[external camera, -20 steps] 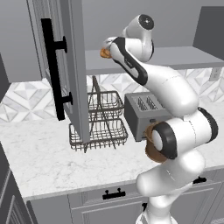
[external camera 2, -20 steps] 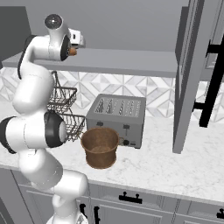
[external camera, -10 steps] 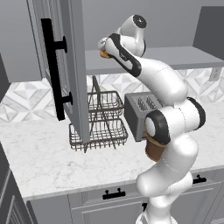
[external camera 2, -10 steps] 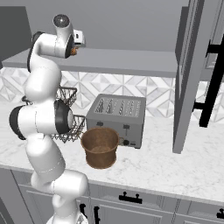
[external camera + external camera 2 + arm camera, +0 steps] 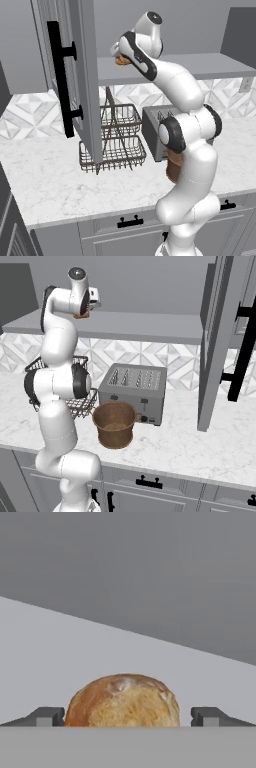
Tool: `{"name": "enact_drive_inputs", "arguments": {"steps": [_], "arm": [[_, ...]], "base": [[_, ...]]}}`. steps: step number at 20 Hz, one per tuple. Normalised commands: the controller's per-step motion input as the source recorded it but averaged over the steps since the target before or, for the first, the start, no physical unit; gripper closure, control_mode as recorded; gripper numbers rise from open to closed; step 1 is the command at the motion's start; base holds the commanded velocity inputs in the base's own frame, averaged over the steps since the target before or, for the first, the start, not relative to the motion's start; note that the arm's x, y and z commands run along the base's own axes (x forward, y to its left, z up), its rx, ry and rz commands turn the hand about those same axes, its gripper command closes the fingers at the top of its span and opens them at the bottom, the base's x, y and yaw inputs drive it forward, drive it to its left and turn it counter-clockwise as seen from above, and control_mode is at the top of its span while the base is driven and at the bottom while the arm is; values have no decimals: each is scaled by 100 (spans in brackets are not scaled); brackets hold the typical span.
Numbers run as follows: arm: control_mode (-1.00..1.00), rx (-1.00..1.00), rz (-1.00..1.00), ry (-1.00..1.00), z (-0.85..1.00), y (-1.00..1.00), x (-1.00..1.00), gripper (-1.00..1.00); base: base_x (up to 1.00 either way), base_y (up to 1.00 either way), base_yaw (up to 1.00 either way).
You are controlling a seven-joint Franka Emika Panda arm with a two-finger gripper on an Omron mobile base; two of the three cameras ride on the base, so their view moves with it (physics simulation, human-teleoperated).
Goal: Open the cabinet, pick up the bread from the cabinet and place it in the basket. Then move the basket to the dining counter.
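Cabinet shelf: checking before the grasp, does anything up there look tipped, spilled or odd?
Nothing stands out. The bread sits upright and whole on the cabinet shelf, centred between the open gripper fingers. The basket stands upright on the counter below.

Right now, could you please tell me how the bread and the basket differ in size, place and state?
The bread is a small rounded golden-brown roll; the basket is a much larger brown woven bucket with a flared rim. The bread lies on the shelf of the open cabinet; the basket stands below on the marble counter, in front of the toaster. The open fingers flank the bread; nothing touches the basket. Both are brownish.
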Motion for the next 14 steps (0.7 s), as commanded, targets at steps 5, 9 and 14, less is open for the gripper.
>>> {"name": "enact_drive_inputs", "arguments": {"steps": [5,9,14], "arm": [[-100,-9,3,-5,-61,0,0,-100],[-100,0,0,-12,-61,1,0,-100],[-100,10,0,-1,-54,10,0,100]], "base": [[0,0,0],[0,0,0],[0,0,0]]}}
